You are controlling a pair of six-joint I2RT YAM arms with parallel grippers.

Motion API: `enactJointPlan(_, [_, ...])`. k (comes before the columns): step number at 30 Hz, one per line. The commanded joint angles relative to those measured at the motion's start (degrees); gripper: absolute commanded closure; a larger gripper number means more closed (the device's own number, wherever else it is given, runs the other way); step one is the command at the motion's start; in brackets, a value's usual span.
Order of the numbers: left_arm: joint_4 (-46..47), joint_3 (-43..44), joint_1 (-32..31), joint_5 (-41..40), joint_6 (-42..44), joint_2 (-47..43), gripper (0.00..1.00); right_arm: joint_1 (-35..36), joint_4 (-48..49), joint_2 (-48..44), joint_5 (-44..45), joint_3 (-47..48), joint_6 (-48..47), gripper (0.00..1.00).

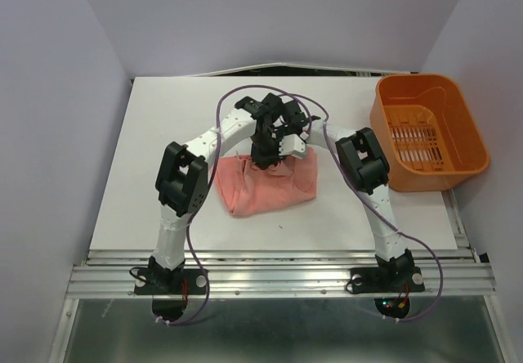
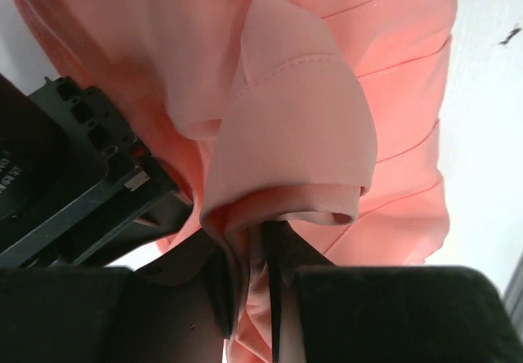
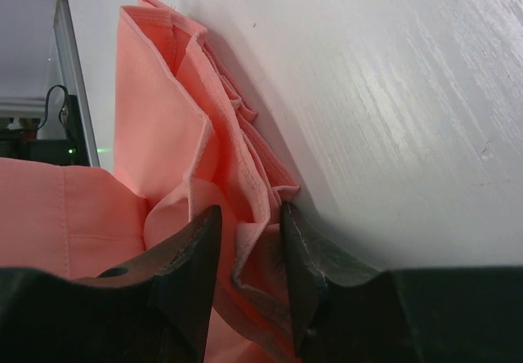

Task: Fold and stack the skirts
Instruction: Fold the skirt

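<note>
One salmon-pink skirt (image 1: 265, 187) lies bunched at the table's middle. I cannot tell whether more than one is in the heap. Both grippers meet over its far edge. My left gripper (image 1: 263, 157) is shut on a gathered fold of the skirt (image 2: 327, 118); the fabric is pinched between its jaws (image 2: 256, 273) and drapes away from them. My right gripper (image 1: 286, 145) is next to it. Its jaws (image 3: 249, 240) stand apart and straddle loose hem folds of the skirt (image 3: 163, 134) at the table surface, without squeezing them.
An orange plastic basket (image 1: 417, 81) stands at the right edge of the white table (image 1: 163, 134). The right gripper's black body (image 2: 73, 183) shows close by in the left wrist view. The arms' cables loop over the skirt.
</note>
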Motion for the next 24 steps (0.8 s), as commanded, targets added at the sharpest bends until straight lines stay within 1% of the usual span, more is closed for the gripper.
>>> enactJointPlan(1, [6.64,2.97,0.84,-4.79,2.24,0.48,0.73,1.57,-1.94,1.38,0.7,0.84,0.28,0.58])
enactJointPlan(2, [7.09,3.23,1.11,-4.97,2.32,0.57,0.7,1.57,-1.94,1.47,0.79,1.02,0.28,0.58])
enactJointPlan(3, [7.36,4.36,1.72,-5.15,2.24,0.57,0.65,1.57,-1.94,1.64,0.79,1.11,0.37,0.58])
enactJointPlan(4, [7.88,5.16,2.07,-5.15,2.06,0.4,0.62,1.57,-1.94,1.56,0.71,1.02,0.37,0.58])
enactJointPlan(8, [8.5,8.15,3.83,-4.62,-0.04,-2.23,0.54,1.57,-1.94,1.82,0.88,1.02,0.46,0.58])
enactJointPlan(9, [7.98,8.76,4.27,-4.28,-0.66,-2.85,0.43,1.57,-2.11,1.9,0.97,1.19,0.29,0.58])
enactJointPlan(11, [7.62,8.68,4.62,-3.48,-1.71,-4.34,0.43,1.57,-2.02,1.73,1.32,1.37,0.2,0.58])
enactJointPlan(13, [10.69,6.14,5.15,-2.69,-6.18,-8.2,0.42,1.57,-1.85,1.64,2.02,1.81,0.37,0.56])
enactJointPlan(15, [12.8,2.29,5.33,-1.73,-10.05,-12.33,0.42,1.57,-1.94,1.82,3.34,3.03,0.81,0.52])
enactJointPlan(16, [15.85,0.53,5.59,-0.85,-15.37,-13.74,0.42,1.05,-1.94,1.73,4.04,4.69,0.99,0.5])
enactJointPlan(17, [17.36,-1.23,5.77,-0.32,-18.39,-16.62,0.42,1.04,-2.02,1.73,6.05,5.75,1.16,0.47])
enactJointPlan(18, [18.86,-5.16,6.12,0.29,-21.37,-18.04,0.43,0.35,-1.94,1.73,7.37,6.98,1.42,0.39])
enactJointPlan(19, [22.09,-7.64,6.64,2.91,-27.32,-19.62,0.44,-0.79,-2.02,1.64,8.6,8.3,1.77,0.37])
enactJointPlan(20, [24.13,-10.19,8.39,4.07,-30.51,-21.29,0.44,-1.59,-2.02,1.56,9.4,11.36,2.13,0.34])
enactJointPlan(21, [26.67,-15.78,9.45,4.77,-33.68,-24.97,0.44,-2.47,-1.94,1.38,11.06,12.96,2.83,0.3])
enactJointPlan(22, [31.48,-18.62,10.33,5.04,-36.84,-26.83,0.44,-4.21,-2.02,1.2,12.03,14.45,3.18,0.28])
enactJointPlan(23, [33.36,-20.65,11.82,4.87,-41.66,-28.41,0.44,-5.19,-2.02,0.94,12.74,17.25,3.53,0.27])
enactJointPlan(24, [35.12,-24.33,12.35,4.35,-43.88,-31.48,0.44,-5.98,-2.02,0.16,13.96,18.32,3.88,0.27])
